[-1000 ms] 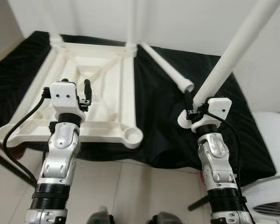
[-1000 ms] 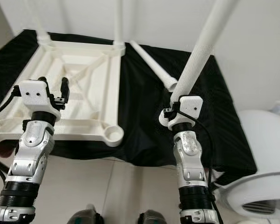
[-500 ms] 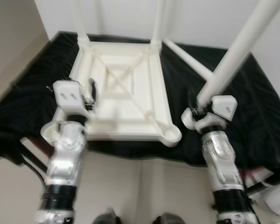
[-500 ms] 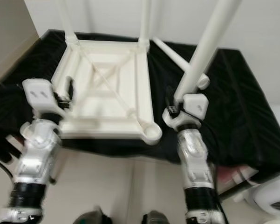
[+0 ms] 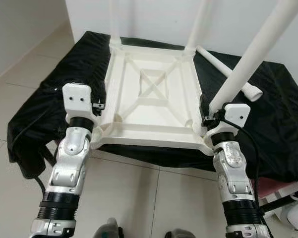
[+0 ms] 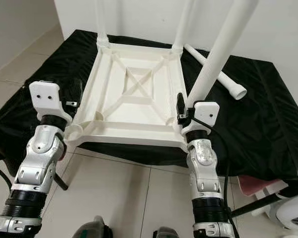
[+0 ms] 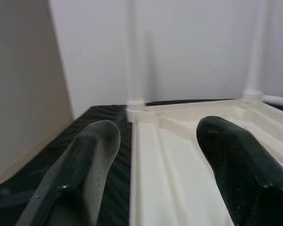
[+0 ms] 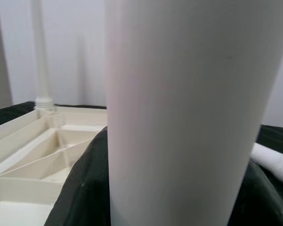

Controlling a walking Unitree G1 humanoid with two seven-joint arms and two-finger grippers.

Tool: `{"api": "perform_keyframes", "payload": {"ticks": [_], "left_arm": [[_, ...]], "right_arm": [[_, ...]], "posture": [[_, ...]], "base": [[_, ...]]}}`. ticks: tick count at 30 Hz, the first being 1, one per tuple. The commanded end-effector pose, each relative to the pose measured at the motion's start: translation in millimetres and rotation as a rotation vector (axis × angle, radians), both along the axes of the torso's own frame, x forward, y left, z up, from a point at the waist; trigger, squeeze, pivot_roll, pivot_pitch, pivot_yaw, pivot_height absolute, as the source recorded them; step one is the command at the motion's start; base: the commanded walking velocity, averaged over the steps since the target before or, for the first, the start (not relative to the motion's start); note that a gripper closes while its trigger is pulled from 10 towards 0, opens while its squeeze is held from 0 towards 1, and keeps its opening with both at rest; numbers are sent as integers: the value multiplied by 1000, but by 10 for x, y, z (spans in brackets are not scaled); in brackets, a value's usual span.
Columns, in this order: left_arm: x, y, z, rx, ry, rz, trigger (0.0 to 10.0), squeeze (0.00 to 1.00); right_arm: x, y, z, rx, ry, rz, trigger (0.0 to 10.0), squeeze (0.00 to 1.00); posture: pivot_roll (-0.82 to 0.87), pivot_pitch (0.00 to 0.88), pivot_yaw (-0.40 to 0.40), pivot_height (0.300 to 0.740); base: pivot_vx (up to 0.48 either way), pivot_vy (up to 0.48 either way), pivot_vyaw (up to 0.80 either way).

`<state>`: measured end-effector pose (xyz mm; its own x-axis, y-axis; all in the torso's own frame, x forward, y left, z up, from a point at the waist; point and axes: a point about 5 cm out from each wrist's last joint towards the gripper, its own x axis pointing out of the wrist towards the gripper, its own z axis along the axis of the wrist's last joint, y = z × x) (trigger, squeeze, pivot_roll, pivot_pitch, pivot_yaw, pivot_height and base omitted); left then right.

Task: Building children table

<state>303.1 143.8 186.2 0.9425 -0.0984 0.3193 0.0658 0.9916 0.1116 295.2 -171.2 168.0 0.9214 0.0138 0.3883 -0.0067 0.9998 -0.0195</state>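
Observation:
A white table top (image 5: 153, 106) lies upside down on a black cloth (image 5: 268, 114). Two white legs (image 5: 114, 22) stand upright in its far corners. Another leg (image 5: 228, 69) lies loose on the cloth to the right. My right gripper (image 5: 205, 113) is shut on a fourth leg (image 5: 250, 62), which slants up to the right just above the top's near right corner; the wrist hides its lower end. In the right wrist view this leg (image 8: 179, 117) sits between the dark fingers (image 8: 77, 193). My left gripper (image 7: 155, 165) is open at the near left corner, straddling the rim (image 7: 141, 188).
The cloth covers a low platform against a white wall, with tiled floor (image 5: 134, 198) in front and to the left. A white round appliance (image 6: 292, 218) stands at the lower right, a pink item (image 5: 270, 186) beside it. My feet show at the bottom edge.
The camera swung and the whole scene shifted right. Relative to the table top, both grippers moved left: the right one with its leg now at the near right corner, the left at the near left.

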Motion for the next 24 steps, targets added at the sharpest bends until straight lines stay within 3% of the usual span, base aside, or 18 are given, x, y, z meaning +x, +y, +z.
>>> {"api": "perform_keyframes", "payload": {"ticks": [1, 11, 22, 24], "left_arm": [[-9, -71, 66, 25, -17, -52, 10000, 0], [-19, -136, 69, 77, -10, -96, 10000, 0], [-105, -360, -5, 126, 26, -249, 10000, 0], [-118, -388, -30, 141, 39, -273, 10000, 0]], "right_arm": [[4, -44, 118, 0, -56, -16, 10000, 0], [3, -13, 170, -23, -79, -6, 10000, 0], [34, -126, 333, -54, -98, -43, 10000, 0], [21, -157, 258, -75, -71, -16, 10000, 0]], "posture": [[44, 33, -25, 740], [49, 36, -30, 740], [47, 42, -34, 740], [52, 44, -36, 740]], "base": [[0, 0, 0], [0, 0, 0], [0, 0, 0], [0, 0, 0]]}}
